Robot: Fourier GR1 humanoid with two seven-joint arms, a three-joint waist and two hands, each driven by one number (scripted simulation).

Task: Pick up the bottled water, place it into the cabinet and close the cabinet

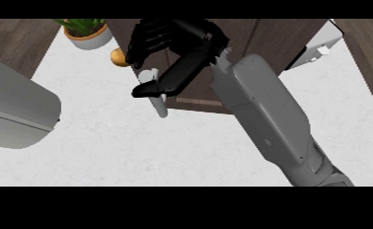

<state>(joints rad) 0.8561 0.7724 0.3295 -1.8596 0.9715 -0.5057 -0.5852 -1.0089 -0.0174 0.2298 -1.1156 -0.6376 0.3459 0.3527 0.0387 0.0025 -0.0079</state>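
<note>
I see right black hand (pixel 171 50) at pale cabinet door handle, over white counter (pixel 146 144) before dark wooden cabinet (pixel 270 35). Potted green plant (pixel 87 33) far left.

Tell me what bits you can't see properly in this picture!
- Bottled water, head view: not in view.
- Cabinet: the inside is covered by the hand and forearm.
- Orange round thing: partly behind the fingers, too little showing to name.
- Potted plant: leaves cut off at the top.
- Left hand: not in view.
</note>
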